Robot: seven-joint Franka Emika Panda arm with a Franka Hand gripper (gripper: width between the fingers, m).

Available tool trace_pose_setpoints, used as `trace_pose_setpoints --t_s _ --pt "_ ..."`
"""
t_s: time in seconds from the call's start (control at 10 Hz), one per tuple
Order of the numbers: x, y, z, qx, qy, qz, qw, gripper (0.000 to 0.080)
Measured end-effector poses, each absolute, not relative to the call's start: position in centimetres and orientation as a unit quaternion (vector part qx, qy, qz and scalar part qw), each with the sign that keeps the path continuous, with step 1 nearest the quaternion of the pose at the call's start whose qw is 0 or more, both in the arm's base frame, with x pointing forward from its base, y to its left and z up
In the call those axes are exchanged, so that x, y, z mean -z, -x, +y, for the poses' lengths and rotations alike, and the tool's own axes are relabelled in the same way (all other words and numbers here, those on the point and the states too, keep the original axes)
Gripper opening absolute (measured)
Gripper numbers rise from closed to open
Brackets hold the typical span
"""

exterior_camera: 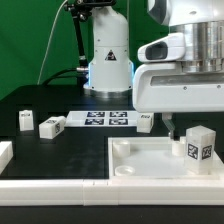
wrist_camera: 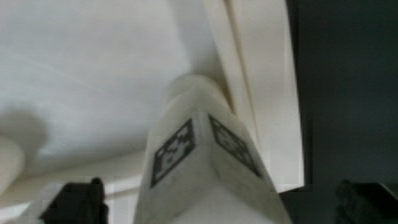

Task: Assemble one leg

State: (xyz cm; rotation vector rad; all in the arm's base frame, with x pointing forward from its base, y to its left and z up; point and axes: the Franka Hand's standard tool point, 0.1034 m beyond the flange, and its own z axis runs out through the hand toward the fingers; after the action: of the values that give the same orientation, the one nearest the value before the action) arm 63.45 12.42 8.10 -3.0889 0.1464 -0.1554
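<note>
A black worktop [exterior_camera: 60, 150] is carrying everything in front of a green backdrop, and the white arm [exterior_camera: 108, 60] is standing at its far side, with its bulky wrist housing [exterior_camera: 180, 85] reaching over the exterior view's right. Under that housing a large white square tray [exterior_camera: 140, 172] is lying flat at the near edge, showing a raised rim and a sunken corner socket [exterior_camera: 122, 148]; the wrist view is looking straight down onto its pale floor [wrist_camera: 89, 70] and rim [wrist_camera: 258, 60]. The marker board [exterior_camera: 105, 119] is lying flat farther back, near the middle of the worktop. The leg [exterior_camera: 198, 148] is standing upright inside the tray toward the exterior view's right, turned corner-on so that tags are showing on two faces; from the wrist it is appearing as a tall white block [wrist_camera: 205, 140] pointing up at the camera. Three other small blocks [exterior_camera: 25, 121] [exterior_camera: 52, 126] [exterior_camera: 145, 122] are sitting apart on the worktop around the marker board. The claw [exterior_camera: 178, 130] is hanging just above the tray with its jaws spread wide; in the wrist view its dark fingertips [wrist_camera: 75, 200] are standing on either side of the leg with clear gaps, gripping nothing.
</note>
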Motion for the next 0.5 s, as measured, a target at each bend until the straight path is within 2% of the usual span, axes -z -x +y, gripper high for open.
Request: trace_pose_setpoints --t_s 0.2,0.5 --pt "-8.06 -63.57 12.62 0.047 0.997 -0.055 0.006 0.0649" --pt "-7.88 -63.67 11.92 0.048 0.986 -0.158 -0.002 0.0649"
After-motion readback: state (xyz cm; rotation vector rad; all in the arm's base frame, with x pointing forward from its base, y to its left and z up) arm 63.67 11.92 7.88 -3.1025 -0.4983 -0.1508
